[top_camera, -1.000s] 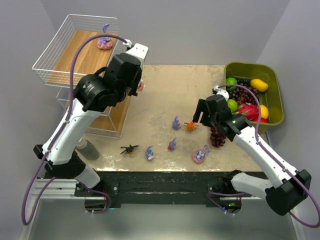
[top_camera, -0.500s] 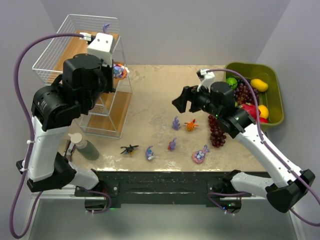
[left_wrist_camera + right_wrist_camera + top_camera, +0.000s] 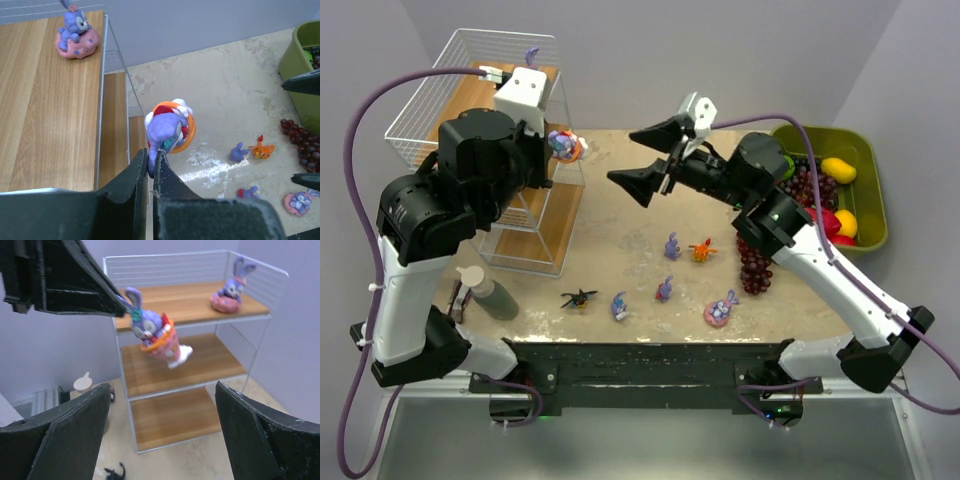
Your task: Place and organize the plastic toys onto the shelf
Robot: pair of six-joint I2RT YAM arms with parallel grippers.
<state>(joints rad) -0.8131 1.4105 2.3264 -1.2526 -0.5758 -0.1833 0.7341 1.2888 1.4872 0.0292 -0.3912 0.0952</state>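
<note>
Jaws over beige table [image 3: 630,255], lilac walls [image 3: 720,50]

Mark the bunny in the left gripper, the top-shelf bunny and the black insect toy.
Held bunny [image 3: 165,131], left wrist view, purple head.
Top-shelf bunny [image 3: 75,35], left wrist view, purple body.
Black insect toy [image 3: 578,298], top external view, body.

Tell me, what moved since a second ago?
The left claw, still pinching the ringed bunny, rose a little beside the top level of the shelf. The right claw lifted away from the orange toy, swung toward the shelf and opened wider. The loose toys, the grapes and the top-board bunny stayed put.
</note>
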